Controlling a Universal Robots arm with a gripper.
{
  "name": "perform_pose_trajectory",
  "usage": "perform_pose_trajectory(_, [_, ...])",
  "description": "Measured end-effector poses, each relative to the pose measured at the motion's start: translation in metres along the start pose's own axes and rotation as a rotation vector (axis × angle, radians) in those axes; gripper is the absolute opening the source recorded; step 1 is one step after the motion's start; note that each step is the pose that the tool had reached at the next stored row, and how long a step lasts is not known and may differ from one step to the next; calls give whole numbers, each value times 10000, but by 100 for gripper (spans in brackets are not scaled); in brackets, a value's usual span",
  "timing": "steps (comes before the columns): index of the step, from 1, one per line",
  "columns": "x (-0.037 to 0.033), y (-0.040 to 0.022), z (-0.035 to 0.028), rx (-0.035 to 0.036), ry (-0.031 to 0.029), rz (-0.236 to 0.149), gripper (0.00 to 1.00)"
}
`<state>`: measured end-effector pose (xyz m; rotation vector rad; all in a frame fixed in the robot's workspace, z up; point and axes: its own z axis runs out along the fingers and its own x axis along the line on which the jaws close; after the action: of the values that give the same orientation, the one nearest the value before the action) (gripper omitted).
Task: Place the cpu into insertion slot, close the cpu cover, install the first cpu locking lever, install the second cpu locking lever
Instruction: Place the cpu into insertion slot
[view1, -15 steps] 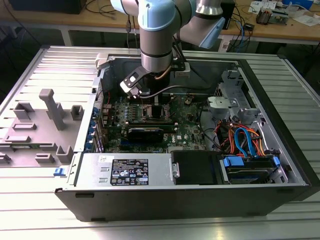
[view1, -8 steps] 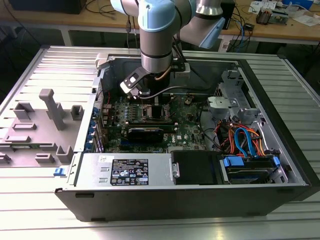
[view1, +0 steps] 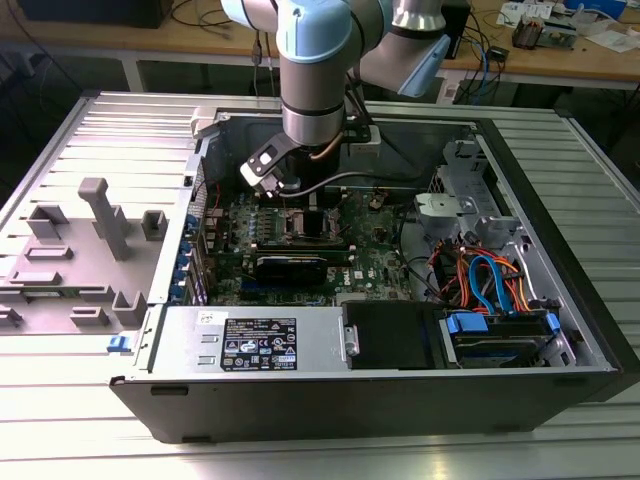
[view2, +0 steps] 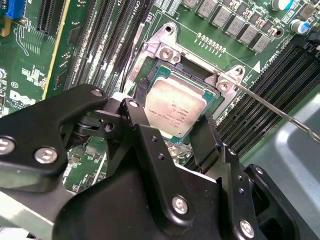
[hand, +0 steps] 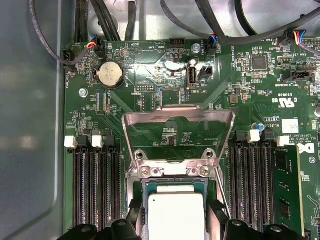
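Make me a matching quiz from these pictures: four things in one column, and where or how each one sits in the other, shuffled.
Things:
1. cpu
2. cpu cover
3. coin battery
4. blue cables

States:
A. swung open, off the insertion slot
B. round and silver, on the motherboard
C. to the exterior view's right of the motherboard
D. in the insertion slot

Pairs: 1-D, 2-A, 3-B, 4-C

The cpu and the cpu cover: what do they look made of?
On the cpu, a dull silver-grey lid, matte with faint marks, sits over a green board-like rim: likely plated metal. On the cpu cover, thin silvery sheet with bent edges catches glare: probably steel, though the alloy can't be told.
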<state>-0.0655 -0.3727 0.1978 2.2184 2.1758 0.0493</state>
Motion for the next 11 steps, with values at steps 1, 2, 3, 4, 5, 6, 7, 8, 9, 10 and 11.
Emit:
perform_pose_trajectory(1, [0,2,2,2,3,-2,62])
perform_pose_trajectory(2, [0,8,6,5,20,-1,62])
perform_pose_trajectory(3, [2,12,10,5,30,1,62])
perform_pose_trajectory(4, [3,13,14,5,36,2,62])
perform_pose_trajectory(5, [4,14,15,4,40,11,62])
perform_pose_trajectory(6, [5,14,16,3,41,13,62])
perform_pose_trajectory(7, [5,14,16,3,42,13,62])
perform_pose_trajectory(8, [5,14,16,3,41,14,62])
perform_pose_trajectory(9, [5,14,16,3,41,13,62])
perform_pose_trajectory(10, [5,14,16,3,42,14,62])
perform_pose_trajectory(11, [3,13,14,6,32,13,62])
